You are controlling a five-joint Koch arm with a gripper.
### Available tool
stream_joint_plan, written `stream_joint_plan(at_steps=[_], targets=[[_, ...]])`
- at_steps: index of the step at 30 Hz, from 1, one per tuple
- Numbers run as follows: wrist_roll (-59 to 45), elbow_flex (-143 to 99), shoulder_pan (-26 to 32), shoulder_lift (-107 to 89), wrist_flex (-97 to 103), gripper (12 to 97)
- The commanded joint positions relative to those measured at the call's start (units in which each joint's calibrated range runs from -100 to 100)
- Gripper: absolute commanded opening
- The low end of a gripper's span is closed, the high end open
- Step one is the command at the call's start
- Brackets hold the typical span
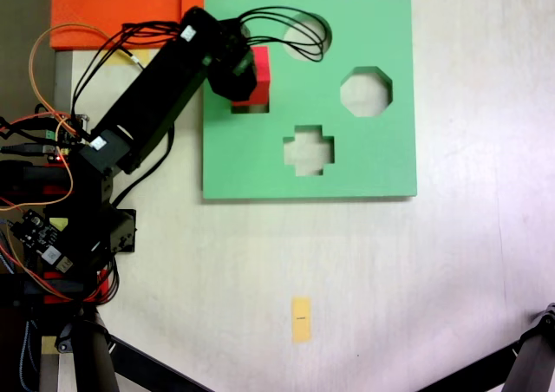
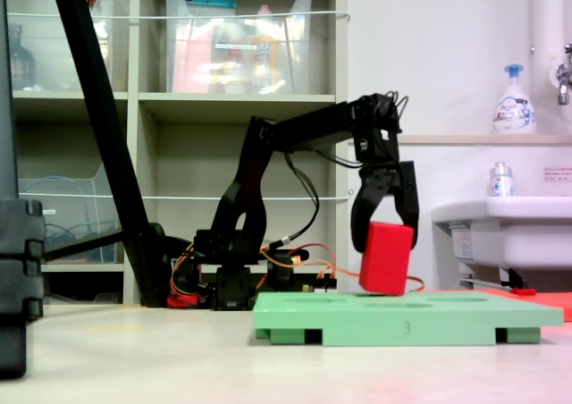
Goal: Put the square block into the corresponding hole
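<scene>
A small bright red cube (image 2: pixel 386 258) hangs tilted just above a large flat green foam board (image 2: pixel 407 316), gripped between the jaws of the black robot gripper (image 2: pixel 384 234). From above, it sits over the board's square cutout (image 1: pixel 250 107), near the round, octagonal (image 1: pixel 365 91) and cross-shaped (image 1: pixel 309 150) cutouts.

The place looked like a lab or utility room. A shelving unit (image 2: pixel 179 109) stood against the back wall, holding clear plastic storage bins (image 2: pixel 237 51). To the right of the shelving was a white sink (image 2: pixel 500 221), with a pump soap bottle (image 2: pixel 512 100) on the ledge above it. Loose wires and a bare circuit board (image 1: pixel 39 231) lay on the pale table (image 1: pixel 390 279).
</scene>
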Motion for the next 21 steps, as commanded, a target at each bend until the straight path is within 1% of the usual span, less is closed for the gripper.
stream_joint_plan(at_steps=[1, 11, 21], targets=[[0.4, 0.7, -0.5, -3.9, -2.0, 28.7], [0.4, 0.0, -1.4, -2.9, -2.0, 28.9], [0.7, 0.1, -0.8, 1.7, -2.0, 28.9]])
